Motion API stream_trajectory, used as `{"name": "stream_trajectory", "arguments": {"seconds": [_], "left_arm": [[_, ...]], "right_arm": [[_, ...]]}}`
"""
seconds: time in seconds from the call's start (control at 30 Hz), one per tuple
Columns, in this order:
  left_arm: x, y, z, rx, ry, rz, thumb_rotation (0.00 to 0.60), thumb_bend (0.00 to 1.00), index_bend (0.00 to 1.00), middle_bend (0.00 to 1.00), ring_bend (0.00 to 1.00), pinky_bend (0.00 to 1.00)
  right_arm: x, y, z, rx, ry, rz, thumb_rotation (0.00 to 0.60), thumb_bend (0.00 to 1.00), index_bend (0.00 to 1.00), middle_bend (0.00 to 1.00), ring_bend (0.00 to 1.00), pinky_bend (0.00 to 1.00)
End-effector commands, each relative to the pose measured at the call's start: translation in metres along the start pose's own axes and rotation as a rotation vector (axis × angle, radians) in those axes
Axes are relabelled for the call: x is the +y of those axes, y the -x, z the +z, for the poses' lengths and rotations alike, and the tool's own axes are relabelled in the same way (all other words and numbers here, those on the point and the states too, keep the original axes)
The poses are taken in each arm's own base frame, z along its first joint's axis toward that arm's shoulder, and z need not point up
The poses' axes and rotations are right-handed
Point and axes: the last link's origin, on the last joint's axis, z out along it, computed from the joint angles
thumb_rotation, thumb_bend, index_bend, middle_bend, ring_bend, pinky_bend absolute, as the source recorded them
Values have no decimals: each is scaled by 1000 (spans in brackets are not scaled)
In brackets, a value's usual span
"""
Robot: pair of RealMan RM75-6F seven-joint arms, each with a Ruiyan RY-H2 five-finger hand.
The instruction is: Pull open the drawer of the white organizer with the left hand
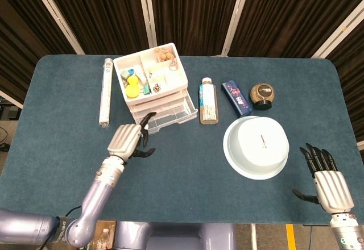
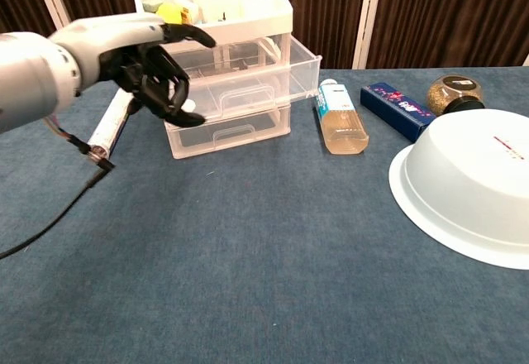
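The white organizer [image 1: 152, 81] [image 2: 216, 16] stands at the back left of the table, its top tray filled with small items. Its upper clear drawer [image 1: 170, 113] [image 2: 248, 83] sticks out toward me, and the lower drawer [image 2: 227, 131] sits flush. My left hand [image 1: 128, 141] [image 2: 147, 64] hovers just left of the drawer front with fingers spread, holding nothing and clear of the handle. My right hand [image 1: 326, 183] hovers near the front right edge, fingers extended and empty.
A long tube [image 1: 105, 91] lies left of the organizer. To the right are a clear bottle [image 1: 207, 101] [image 2: 340, 116], a blue box [image 1: 236, 98] [image 2: 395, 107], a round jar [image 1: 261, 95] [image 2: 450, 93] and a large white bowl [image 1: 257, 146] [image 2: 471, 182]. A black cable [image 2: 50, 223] hangs under my left arm.
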Motion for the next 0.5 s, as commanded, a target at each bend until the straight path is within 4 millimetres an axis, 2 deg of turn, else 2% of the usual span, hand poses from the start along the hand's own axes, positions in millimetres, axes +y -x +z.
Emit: {"name": "stream_trajectory", "arguments": {"seconds": [0.03, 0.1, 0.27, 0.4, 0.5], "left_arm": [[-24, -11, -17, 54, -18, 123, 600, 122, 58, 279, 238, 378], [-35, -16, -27, 71, -18, 159, 600, 117, 58, 191, 136, 272], [-78, -29, -72, 118, -36, 267, 600, 92, 56, 79, 25, 161], [-113, -39, -109, 158, -60, 348, 600, 63, 36, 5, 0, 98], [-137, -45, -137, 187, -87, 373, 600, 58, 24, 0, 0, 81]], "right_arm": [[1, 0, 0, 1, 5, -2, 600, 111, 0, 0, 0, 0], [1, 0, 0, 2, 7, -5, 600, 111, 0, 0, 0, 0], [3, 0, 2, 10, 16, -12, 600, 111, 0, 0, 0, 0], [4, 0, 3, 16, 26, -18, 600, 111, 0, 0, 0, 0], [4, -1, 3, 22, 33, -22, 600, 111, 0, 0, 0, 0]]}}
